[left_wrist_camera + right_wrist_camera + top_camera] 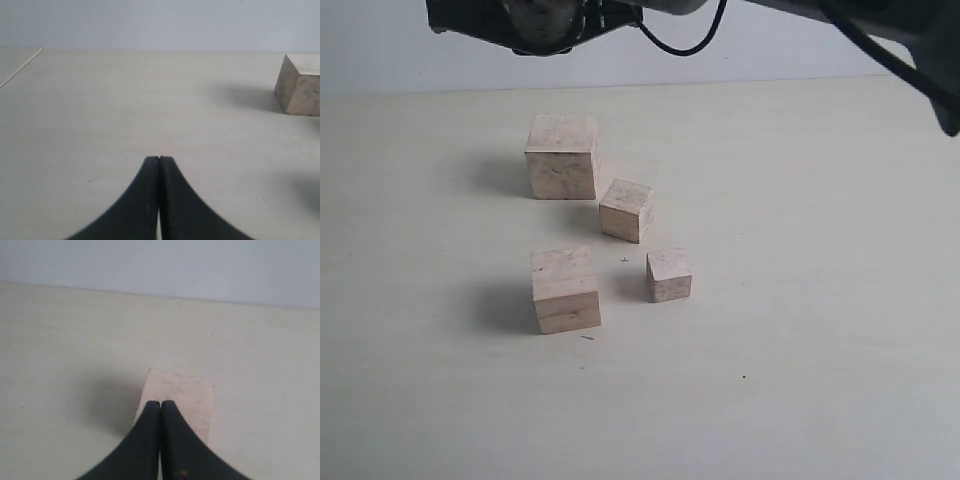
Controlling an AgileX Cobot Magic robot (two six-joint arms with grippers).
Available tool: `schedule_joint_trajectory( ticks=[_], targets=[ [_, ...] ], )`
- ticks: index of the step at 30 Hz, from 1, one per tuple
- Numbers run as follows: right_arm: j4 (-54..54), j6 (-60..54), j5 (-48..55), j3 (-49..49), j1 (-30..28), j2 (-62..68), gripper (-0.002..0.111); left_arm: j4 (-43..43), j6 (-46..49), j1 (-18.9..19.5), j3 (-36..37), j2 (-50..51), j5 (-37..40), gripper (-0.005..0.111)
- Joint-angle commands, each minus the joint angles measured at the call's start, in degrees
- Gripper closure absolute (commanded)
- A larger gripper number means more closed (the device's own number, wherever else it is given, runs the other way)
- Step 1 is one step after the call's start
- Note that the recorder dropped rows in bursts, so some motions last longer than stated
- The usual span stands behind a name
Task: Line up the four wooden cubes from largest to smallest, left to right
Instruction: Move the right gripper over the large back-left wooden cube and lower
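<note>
Exterior view, pale tabletop, contents left to right:

- Largest pale-beige plain wooden cube: left of the middle, nearest the far edge, upright, shadow falling to its left.
- Second-largest pale-beige wooden cube: same column, toward the near edge, well apart from the largest. A faint horizontal line crosses its front face.
- Third, mid-sized pale-beige wooden cube: just right of and nearer than the largest, turned corner-on. Small gap or touching, cannot tell.
- Smallest pale-beige wooden cube: right of the second-largest, apart from it, nearer than the third.

The four form a loose cluster, not a row.

Left gripper: jaws pressed together, nothing between them, above bare tabletop. One wooden cube stands well beyond the tips and off to one side. It is the largest of the four.

Right gripper: jaws clenched together, empty. Tips show against the top face of the same wooden cube, the largest. Whether they make contact, cannot tell.

Dark arm hardware hangs above the far edge.
</note>
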Motion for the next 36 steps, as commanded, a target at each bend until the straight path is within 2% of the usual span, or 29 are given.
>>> schedule_joint_trajectory(
  ticks=[1, 5, 13, 16, 22, 25, 36],
  targets=[
    [8.50, -8.20, 0.99, -2.46, -2.12, 2.41, 0.104, -0.44, -0.44, 0.14, -0.02, -0.23, -0.42, 0.107],
    [6.96, -8.18, -0.48, -2.78, -2.12, 4.74, 0.087, -0.44, -0.44, 0.14, -0.02, -0.23, -0.42, 0.107],
    [5.36, -12.05, -7.24, -2.78, -2.12, 9.87, 0.023, -0.44, -0.44, 0.14, -0.02, -0.23, -0.42, 0.107],
    [2.96, -11.33, -8.58, -2.78, -2.12, 11.56, 0.010, -0.44, -0.44, 0.14, -0.02, -0.23, -0.42, 0.107],
    [-7.07, 1.64, -9.12, -2.78, -2.25, 12.74, 0.007, -0.44, -0.44, 0.14, -0.02, -0.23, -0.42, 0.107],
    [-8.25, 6.67, -9.63, -2.78, -2.85, 12.74, 0.007, -0.44, -0.44, 0.14, -0.02, -0.23, -0.42, 0.107],
    [-3.88, 7.40, -14.12, -2.78, -6.23, 12.74, 0.007, -0.44, -0.44, 0.14, -0.02, -0.23, -0.42, 0.107]
  ],
)
